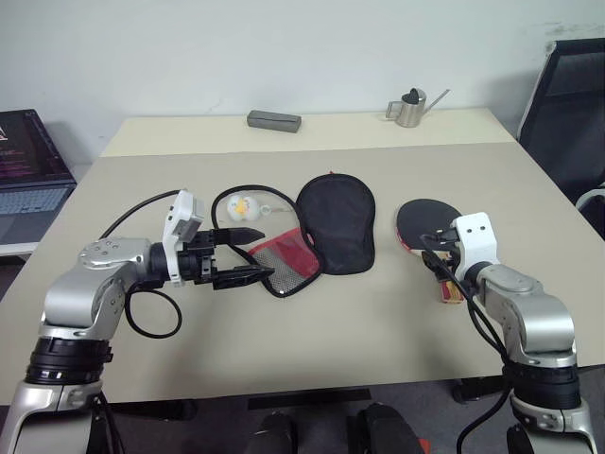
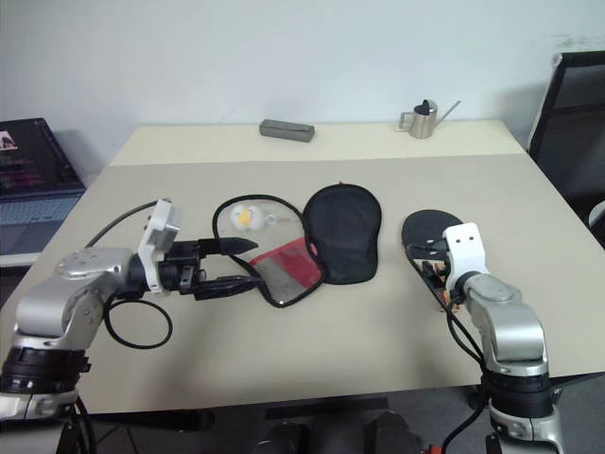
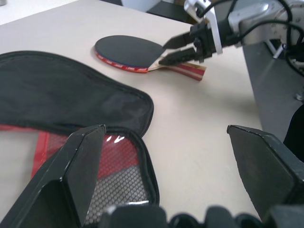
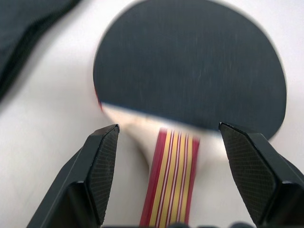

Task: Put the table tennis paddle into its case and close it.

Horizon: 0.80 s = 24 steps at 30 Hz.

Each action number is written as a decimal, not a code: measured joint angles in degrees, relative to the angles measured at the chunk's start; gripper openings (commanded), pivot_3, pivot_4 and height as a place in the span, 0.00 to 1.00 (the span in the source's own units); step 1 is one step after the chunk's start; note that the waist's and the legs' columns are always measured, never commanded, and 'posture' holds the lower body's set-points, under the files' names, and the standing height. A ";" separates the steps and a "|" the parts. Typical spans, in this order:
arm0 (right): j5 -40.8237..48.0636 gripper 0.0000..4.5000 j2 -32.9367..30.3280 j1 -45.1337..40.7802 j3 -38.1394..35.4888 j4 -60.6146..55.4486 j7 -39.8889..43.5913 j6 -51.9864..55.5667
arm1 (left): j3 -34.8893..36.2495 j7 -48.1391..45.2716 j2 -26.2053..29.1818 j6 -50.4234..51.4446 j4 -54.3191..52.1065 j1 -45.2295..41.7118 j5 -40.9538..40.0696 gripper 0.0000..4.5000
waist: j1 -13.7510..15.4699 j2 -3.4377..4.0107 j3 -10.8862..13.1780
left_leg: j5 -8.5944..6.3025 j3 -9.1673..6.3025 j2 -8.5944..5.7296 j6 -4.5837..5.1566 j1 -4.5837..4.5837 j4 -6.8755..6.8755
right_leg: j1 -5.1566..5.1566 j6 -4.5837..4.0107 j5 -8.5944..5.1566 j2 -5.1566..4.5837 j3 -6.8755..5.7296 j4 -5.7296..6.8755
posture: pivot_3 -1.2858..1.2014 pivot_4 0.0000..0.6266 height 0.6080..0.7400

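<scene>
Paddle [image 1: 423,220] flat on table [image 1: 378,312] right of open case [image 1: 326,227], right gripper [image 4: 166,142] spread over its handle, left gripper [image 1: 248,253] spread at case's near end

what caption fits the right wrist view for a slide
Open right gripper poised over the striped handle of the table tennis paddle, flat on the table.

Bare beige tabletop [image 1: 378,312] lies between the black-and-red fabric paddle case [image 1: 326,232] and the black-faced, striped-handled paddle [image 1: 425,224], wide enough to pass through. A small white-yellow ball [image 1: 241,205] crowds the case's far-left side (near the left gripper [image 1: 248,253]).
</scene>
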 measured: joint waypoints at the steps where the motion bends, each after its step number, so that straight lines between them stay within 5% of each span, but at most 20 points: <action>1: 0.00 0.81 0.19 0.45 -0.07 -0.23 -0.33 0.27 | -0.03 -0.13 0.00 -0.08 0.17 -0.27 0.18 1.00 | -0.03 0.00 0.00 | 0.00 0.03 0.00 0.00 0.01 0.00 | 0.00 0.00 0.00 0.00 0.03 0.00 | 0.52 0.24 1.00; 19: 0.64 0.81 5.96 3.64 -2.71 -2.03 -5.88 2.03 | -2.38 -4.35 0.00 -1.17 2.58 -3.77 2.38 1.00 | -0.11 -0.22 -0.14 | 0.00 0.02 0.01 0.00 0.09 0.03 | 0.07 0.00 0.00 0.06 0.03 -0.01 | 0.52 0.24 1.00; 24: 1.88 0.49 6.94 3.07 -2.90 0.59 -5.81 1.33 | -2.38 -4.68 -0.01 -1.21 2.72 -3.77 2.94 1.00 | -0.05 -0.52 -0.32 | 0.00 -0.14 0.09 0.01 0.51 0.06 | 0.63 0.05 -0.04 0.31 -0.08 -0.28 | 0.52 0.24 1.00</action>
